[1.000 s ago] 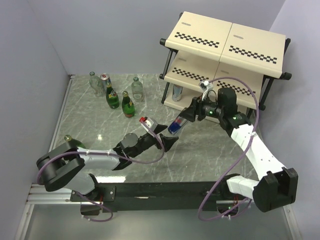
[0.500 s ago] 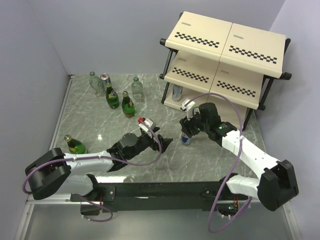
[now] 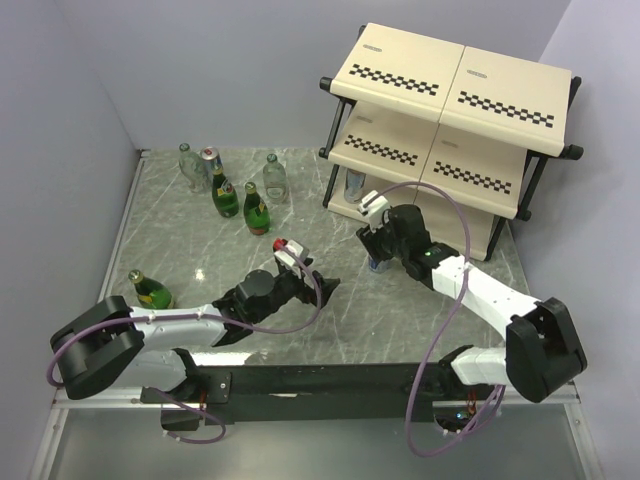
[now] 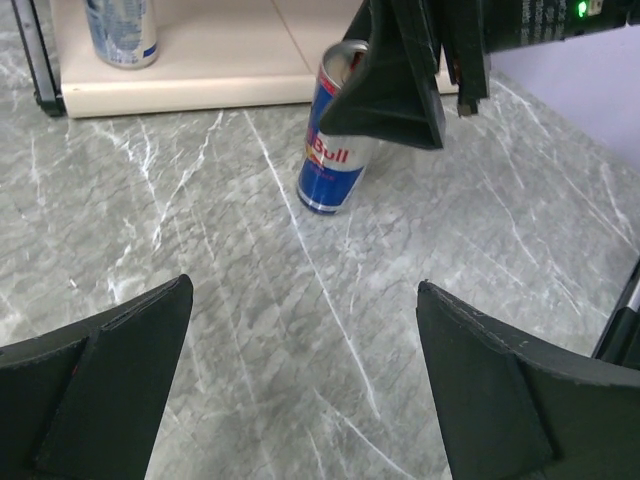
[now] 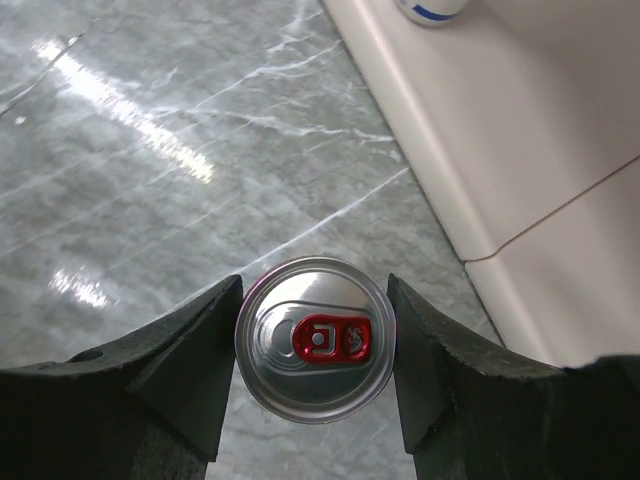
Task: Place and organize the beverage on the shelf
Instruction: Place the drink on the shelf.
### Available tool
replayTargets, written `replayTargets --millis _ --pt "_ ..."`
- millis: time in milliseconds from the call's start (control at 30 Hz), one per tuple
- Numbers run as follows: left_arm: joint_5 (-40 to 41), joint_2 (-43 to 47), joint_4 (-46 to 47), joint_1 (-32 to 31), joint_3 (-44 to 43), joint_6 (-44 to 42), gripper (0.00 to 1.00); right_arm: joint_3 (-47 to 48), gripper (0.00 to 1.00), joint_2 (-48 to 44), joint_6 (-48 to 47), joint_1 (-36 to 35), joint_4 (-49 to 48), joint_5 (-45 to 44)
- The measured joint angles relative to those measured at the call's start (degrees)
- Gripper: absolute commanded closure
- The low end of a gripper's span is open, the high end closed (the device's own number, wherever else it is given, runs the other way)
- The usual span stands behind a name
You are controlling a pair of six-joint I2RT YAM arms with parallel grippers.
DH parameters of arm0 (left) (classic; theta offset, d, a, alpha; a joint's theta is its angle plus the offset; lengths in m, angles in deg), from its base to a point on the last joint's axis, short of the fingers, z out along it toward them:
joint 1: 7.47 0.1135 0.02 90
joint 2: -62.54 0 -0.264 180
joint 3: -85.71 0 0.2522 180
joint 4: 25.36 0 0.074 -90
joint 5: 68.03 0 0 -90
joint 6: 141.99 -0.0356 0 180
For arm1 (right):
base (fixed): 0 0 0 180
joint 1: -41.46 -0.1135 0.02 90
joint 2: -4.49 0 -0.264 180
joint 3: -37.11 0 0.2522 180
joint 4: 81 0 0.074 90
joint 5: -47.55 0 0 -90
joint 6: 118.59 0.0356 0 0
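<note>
Top view: a grey veined marble table [image 3: 200,250] is boxed in by pale lilac walls at left, back and right. The shelf [image 3: 455,90] is set at 1 o'clock, with one shelved can [image 3: 354,184] on its bottom board. At 10 to 11 o'clock a cluster is stood: two green bottles [image 3: 225,197], two clear bottles [image 3: 274,178] and a third can [image 3: 210,157]. A lone green bottle [image 3: 150,290] is noted at 8 o'clock, near the table's left edge. The right gripper [image 3: 378,252] is closed from above on a silver-and-blue can [image 3: 378,264] just off the shelf's near-left corner. The left gripper [image 3: 312,285] is found at that can's 8 o'clock, apart from it, with bare marble between. Left wrist view: the left fingers [image 4: 100,390] are spread wide at the lower corners, nothing between them. The silver-and-blue can is seen upright on the marble at 12 o'clock, a dark right finger over its upper side and the shelf's bottom board close behind. The foreground marble is open. Right wrist view: the can's lid is centred, and both right fingers [image 5: 190,360] are pressed to its sides. The board edge is traced from 12 to 3 o'clock, near the can but apart. Marble is open from 9 to 12.
</note>
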Motion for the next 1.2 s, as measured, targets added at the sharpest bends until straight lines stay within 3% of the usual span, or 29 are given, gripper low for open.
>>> replayTargets --millis 100,133,167,267,500,900,1200 --pt "0.6 0.0 0.1 0.0 0.5 0.2 0.00 0.1 0.86 1.5 1.1 0.0 -2.3 -1.1" --pt "0.7 0.0 0.0 0.0 0.7 0.4 0.01 0.2 0.79 1.8 1.4 0.0 -2.7 -1.3" --pt "0.7 -0.1 0.1 0.0 0.8 0.5 0.01 0.3 0.66 2.2 1.8 0.0 -3.3 -1.5" --pt "0.7 -1.2 1.1 0.0 0.8 0.7 0.01 0.4 0.45 2.6 2.7 0.0 -3.9 -1.6" --pt "1.2 -7.0 3.1 0.0 0.2 1.5 0.01 0.5 0.24 2.6 4.2 0.0 -3.6 -1.5" --pt "-1.8 -19.3 7.0 0.0 -10.9 0.8 0.02 4.4 0.14 -6.6 4.5 3.0 2.9 5.2" --pt "-4.8 -32.3 9.0 0.0 -22.2 0.0 0.02 9.7 0.11 -23.1 1.5 20.3 13.4 28.1"
